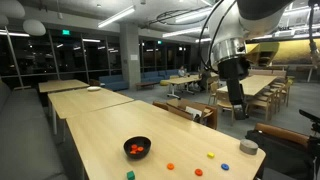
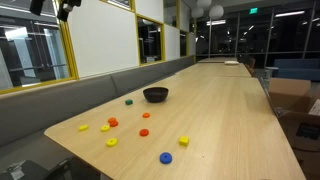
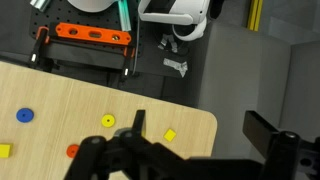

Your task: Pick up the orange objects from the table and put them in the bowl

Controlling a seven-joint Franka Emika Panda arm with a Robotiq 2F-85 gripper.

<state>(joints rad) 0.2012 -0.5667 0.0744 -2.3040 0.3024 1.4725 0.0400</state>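
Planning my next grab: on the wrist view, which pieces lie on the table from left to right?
yellow piece at the picture's edge → blue disc → orange piece → yellow disc → yellow square

Counter (image 1: 95, 125) (image 2: 225, 110): pale wood, smooth, satin sheen; soft glare on far stretch in both exterior views. Bowl (image 2: 155, 95): black, smooth, faint gloss at rim; material cannot be told. Orange pieces (image 2: 113, 122): smooth, plastic-looking, slight shine. Tool (image 3: 195, 140): black, matt; hard plastic or metal, cannot tell which. Arm shell (image 1: 262, 8): pale, glossy. Bench back (image 2: 90, 90), left of counter: grey, matt, cloth-like upholstery.
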